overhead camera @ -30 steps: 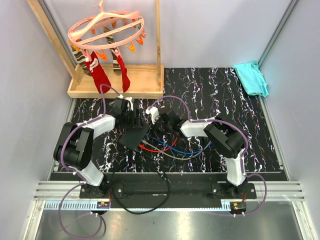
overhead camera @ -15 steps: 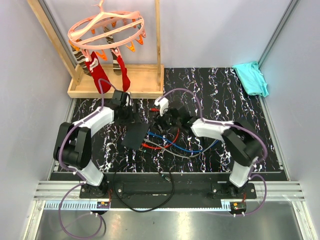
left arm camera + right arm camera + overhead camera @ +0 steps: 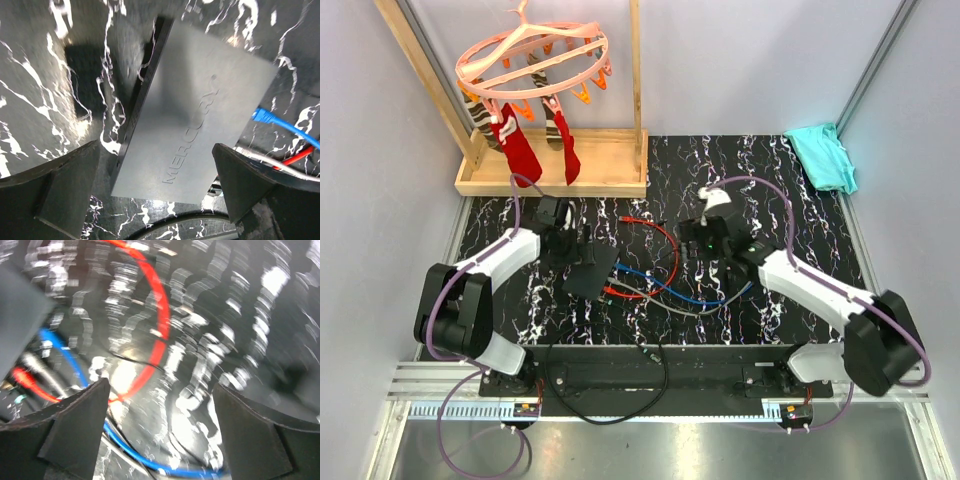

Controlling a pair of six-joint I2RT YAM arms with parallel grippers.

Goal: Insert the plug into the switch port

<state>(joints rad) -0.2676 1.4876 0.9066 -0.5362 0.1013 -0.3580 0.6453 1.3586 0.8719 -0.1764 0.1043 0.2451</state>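
Observation:
The switch (image 3: 588, 276) is a flat matte black box lying on the marbled mat, also filling the left wrist view (image 3: 200, 110). A blue plug (image 3: 261, 115) meets its right-hand thin edge, and the port itself is hidden. Red (image 3: 670, 250), blue (image 3: 690, 297) and grey cables run from that edge. My left gripper (image 3: 582, 246) hovers open over the box's far end (image 3: 157, 195), touching nothing. My right gripper (image 3: 695, 243) is open to the right of the switch (image 3: 160, 390), above the red cable (image 3: 161, 325) and blue cable (image 3: 145, 460), with nothing between its fingers.
A narrower dark reflection (image 3: 85, 85) lies beside the switch. A wooden frame (image 3: 550, 175) with a pink sock hanger (image 3: 532, 60) stands at the back left. A teal cloth (image 3: 820, 155) lies at the back right. A black cable (image 3: 610, 405) loops by the arm bases.
My right gripper has opened and drawn back to the right, away from the switch's edge. My left gripper has opened wider and stays over the switch.

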